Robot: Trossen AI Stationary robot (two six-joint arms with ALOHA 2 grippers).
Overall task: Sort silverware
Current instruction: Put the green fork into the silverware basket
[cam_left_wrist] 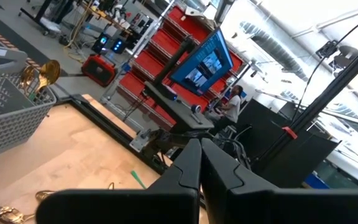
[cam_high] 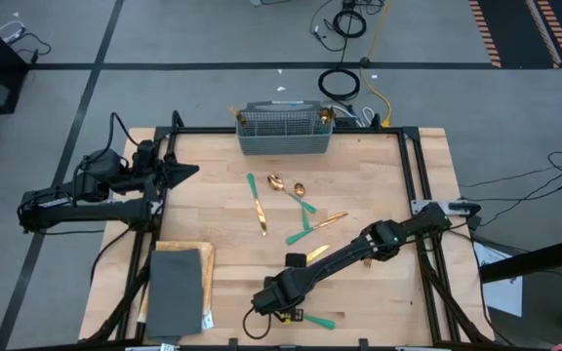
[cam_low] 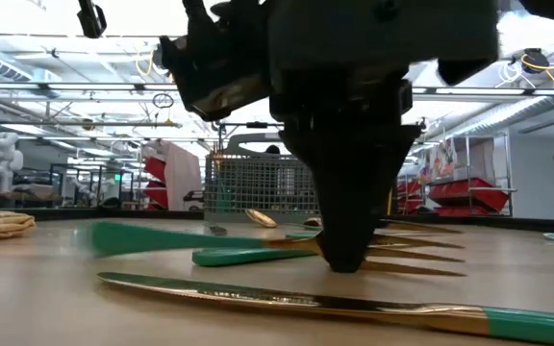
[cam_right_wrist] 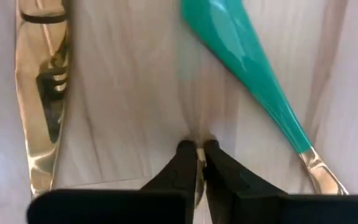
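Teal-handled, gold-headed silverware point(cam_high: 292, 210) is being sorted on the pale wooden desk point(cam_high: 379, 175), and most of it is still lying loose. At the desk's far edge, a few gold heads are showing inside the grey wire mesh basket point(cam_high: 283, 130), so a small part of the job is judged done. Two spoons, a knife and some forks are being left scattered near the desk's middle, another piece point(cam_high: 325, 320) is lying by the near edge, and a long knife point(cam_low: 287, 301) is seen in the low view nearest the camera. The right claw point(cam_right_wrist: 197, 157) is being pressed down to the wood at the near edge with its fingers drawn together; a thin gold sliver is showing between the tips, though whether a piece is truly being gripped cannot be told. A teal handle point(cam_right_wrist: 247, 68) is lying just beside it. The left claw point(cam_left_wrist: 201, 152), closed and empty, is being held raised at the desk's left side. A dark grey flat slab point(cam_high: 176, 289) is resting at the near left corner.
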